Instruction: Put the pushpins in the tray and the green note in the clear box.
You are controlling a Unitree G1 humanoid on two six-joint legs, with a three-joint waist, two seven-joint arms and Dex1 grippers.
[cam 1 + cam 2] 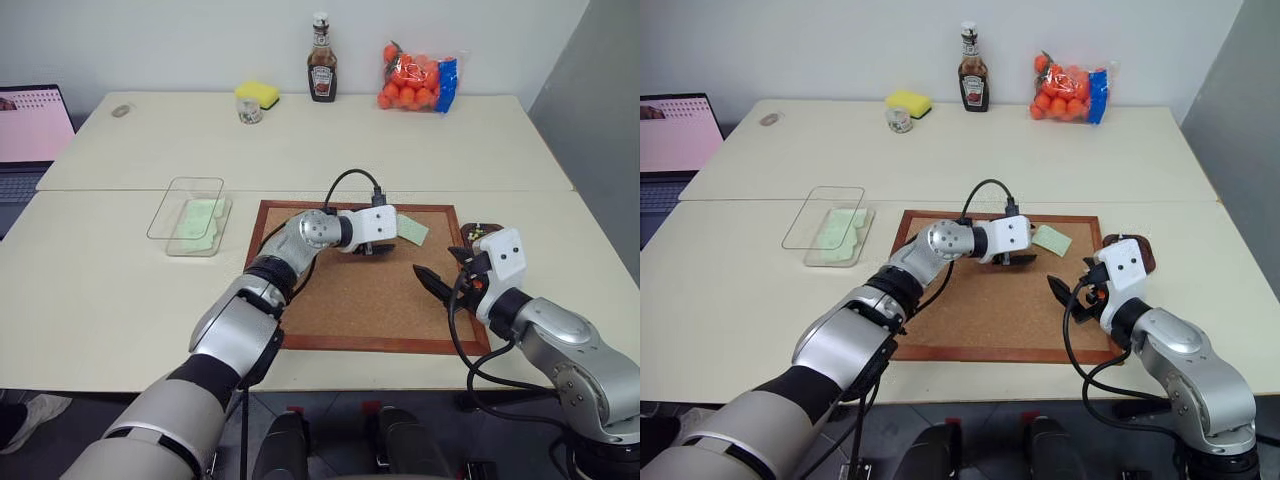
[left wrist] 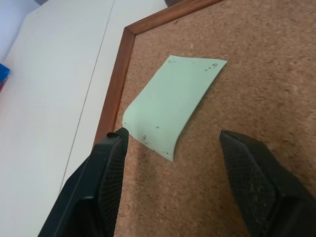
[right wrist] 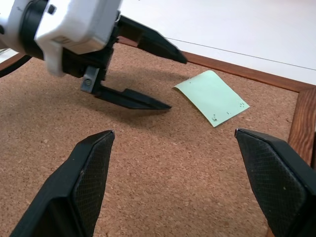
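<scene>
Now, line by line:

Corkboard: a wood-framed corkboard (image 1: pixel 350 300) lies flat on the near desk (image 1: pixel 100 290), toward its right half, its long sides running along the desk's front edge.

Green note: one pale green note (image 2: pixel 173 101) lies on the cork in the board's far right corner, just inside the frame. It is a little longer than wide, its long axis slanted across the corner. One end curls up off the cork. Small pinholes mark both ends.

Left claw: the left claw (image 3: pixel 148 74) hangs low over the far part of the board, pointing right toward the note. Its two black fingers (image 2: pixel 106 182) are spread with nothing between them. The note's curled end lies just ahead of them, apart from both tips.

Right claw: the right claw (image 1: pixel 432 281) hovers over the board's right edge, aimed left across the cork. Its fingers (image 3: pixel 86 182) stand wide apart and empty, well back from the note.

Clear box: the clear box (image 1: pixel 190 215) sits on the desk left of the board, well apart from it, long axis running away from the front edge. Pale green paper (image 1: pixel 200 222) lies inside.

Tray: the small brown tray (image 1: pixel 481 233) sits on the desk just past the board's far right corner, partly hidden by the right wrist.

Pushpins: tiny yellow and green specks (image 1: pixel 476 233) show inside the tray; too small to count.

Far desk edge: a ketchup bottle (image 1: pixel 322 62), a bag of oranges (image 1: pixel 415 78), a yellow sponge (image 1: pixel 257 94) and a small jar (image 1: pixel 249 112).

Left edge: an open laptop (image 1: pixel 30 130).
</scene>
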